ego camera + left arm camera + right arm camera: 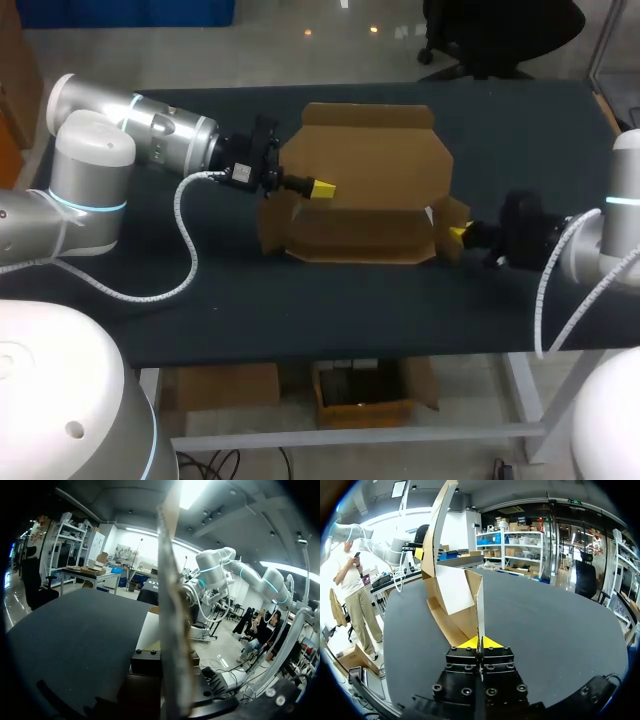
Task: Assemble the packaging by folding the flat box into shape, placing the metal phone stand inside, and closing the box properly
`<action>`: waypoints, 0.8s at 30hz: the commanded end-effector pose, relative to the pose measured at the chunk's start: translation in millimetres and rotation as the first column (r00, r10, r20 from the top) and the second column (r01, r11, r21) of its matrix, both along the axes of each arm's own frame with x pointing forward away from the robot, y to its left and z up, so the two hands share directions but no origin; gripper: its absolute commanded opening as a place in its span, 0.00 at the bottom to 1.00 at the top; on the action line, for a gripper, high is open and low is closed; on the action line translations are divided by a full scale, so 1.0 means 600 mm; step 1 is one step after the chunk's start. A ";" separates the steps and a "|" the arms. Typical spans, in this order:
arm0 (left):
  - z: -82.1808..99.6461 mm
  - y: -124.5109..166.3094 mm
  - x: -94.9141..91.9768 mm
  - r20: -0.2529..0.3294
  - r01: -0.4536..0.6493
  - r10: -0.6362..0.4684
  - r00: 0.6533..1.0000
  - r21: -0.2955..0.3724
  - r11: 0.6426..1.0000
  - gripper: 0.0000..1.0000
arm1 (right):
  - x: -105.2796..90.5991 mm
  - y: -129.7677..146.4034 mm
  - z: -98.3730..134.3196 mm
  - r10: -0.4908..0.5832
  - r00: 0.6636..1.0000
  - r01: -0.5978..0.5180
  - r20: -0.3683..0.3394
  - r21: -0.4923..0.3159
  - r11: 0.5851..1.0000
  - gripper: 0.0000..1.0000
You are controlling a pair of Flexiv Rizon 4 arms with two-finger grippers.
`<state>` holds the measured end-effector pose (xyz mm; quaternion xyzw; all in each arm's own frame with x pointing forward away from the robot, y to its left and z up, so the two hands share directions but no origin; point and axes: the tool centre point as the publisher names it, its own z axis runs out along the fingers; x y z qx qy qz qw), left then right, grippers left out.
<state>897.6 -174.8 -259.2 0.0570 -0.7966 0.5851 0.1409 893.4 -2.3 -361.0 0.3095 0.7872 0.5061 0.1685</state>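
Note:
The brown cardboard box (370, 150) stands half-folded in the middle of the dark table, its lid panel lying open toward the far side. My left gripper (322, 188) is shut on the box's left part from the left. In the left wrist view the cardboard panel (172, 605) runs edge-on straight out from the fingers. My right gripper (458, 233) is shut on the small flap at the box's right end. In the right wrist view its yellow tips (480, 643) pinch the thin flap edge (480, 600). No metal phone stand shows in any view.
The dark table (300, 300) carries nothing but the box. Bare surface lies in front of the box, toward the near edge, and at both ends behind the arms.

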 end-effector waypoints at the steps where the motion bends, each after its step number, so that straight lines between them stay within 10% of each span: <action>1: -0.008 -0.004 0.000 0.000 0.003 -0.003 1.000 0.001 1.000 0.00 | -0.004 0.014 -0.002 -0.018 1.000 0.018 0.012 0.003 1.000 0.00; 24: -0.008 -0.004 0.000 0.000 0.003 -0.003 1.000 0.001 1.000 0.00 | -0.009 0.028 -0.002 -0.107 0.994 0.107 0.024 0.002 0.994 0.00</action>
